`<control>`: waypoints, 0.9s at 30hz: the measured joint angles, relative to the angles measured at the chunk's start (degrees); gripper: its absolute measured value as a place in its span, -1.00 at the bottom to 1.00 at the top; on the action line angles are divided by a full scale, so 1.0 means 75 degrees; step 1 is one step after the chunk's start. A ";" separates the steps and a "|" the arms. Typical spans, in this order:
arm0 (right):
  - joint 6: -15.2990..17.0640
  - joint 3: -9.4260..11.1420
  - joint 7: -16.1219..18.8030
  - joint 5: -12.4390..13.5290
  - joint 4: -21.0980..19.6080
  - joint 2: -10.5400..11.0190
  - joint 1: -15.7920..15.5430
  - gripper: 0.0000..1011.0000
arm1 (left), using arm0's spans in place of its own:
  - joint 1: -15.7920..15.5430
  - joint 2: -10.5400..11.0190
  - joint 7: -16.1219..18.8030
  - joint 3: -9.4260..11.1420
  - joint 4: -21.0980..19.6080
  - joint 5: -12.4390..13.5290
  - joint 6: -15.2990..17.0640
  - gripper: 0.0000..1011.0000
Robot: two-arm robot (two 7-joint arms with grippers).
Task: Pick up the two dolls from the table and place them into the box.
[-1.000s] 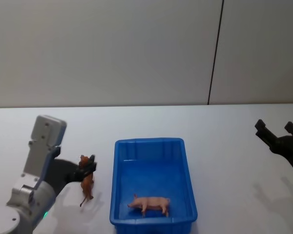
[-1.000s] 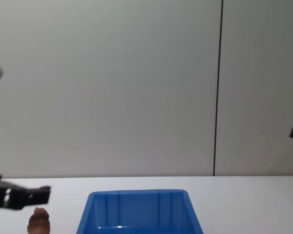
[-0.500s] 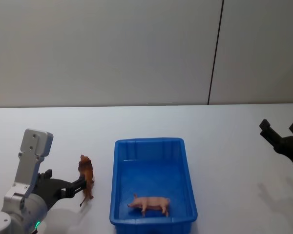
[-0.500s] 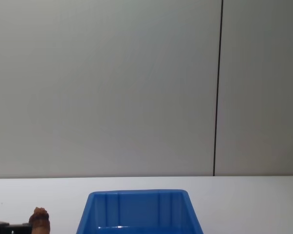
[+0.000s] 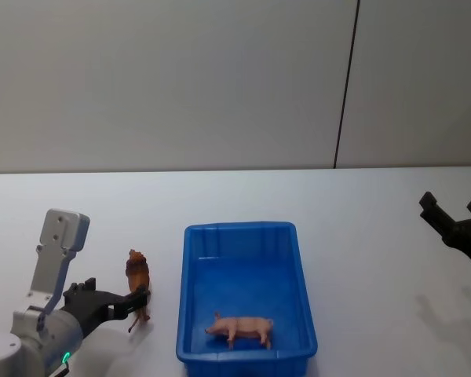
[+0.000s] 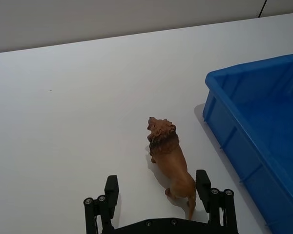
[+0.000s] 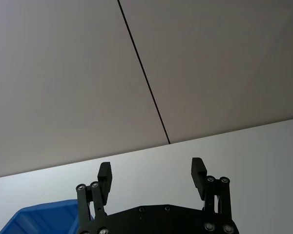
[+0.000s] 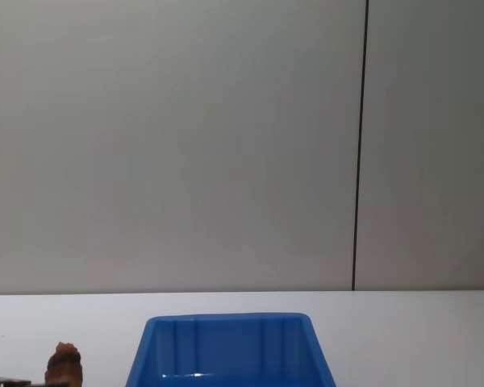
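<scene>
Reddish-brown lion doll (image 6: 170,158) standing upright on white table (image 5: 361,236), just left of blue box (image 5: 193,314). Left gripper (image 6: 157,189) low at table, spread wide, hindquarters between fingers (image 6: 111,187), not clamped. Pale pink pig doll (image 5: 242,327) inside box, near front wall. Right gripper (image 7: 152,176) raised at far right, spread wide, empty
</scene>
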 joint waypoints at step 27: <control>-0.0012 0.0003 -0.0014 0.0015 0.0000 0.0003 -0.0009 0.98 | -0.0634 -0.0489 -0.0486 0.0103 0.1054 0.0509 0.0084 0.98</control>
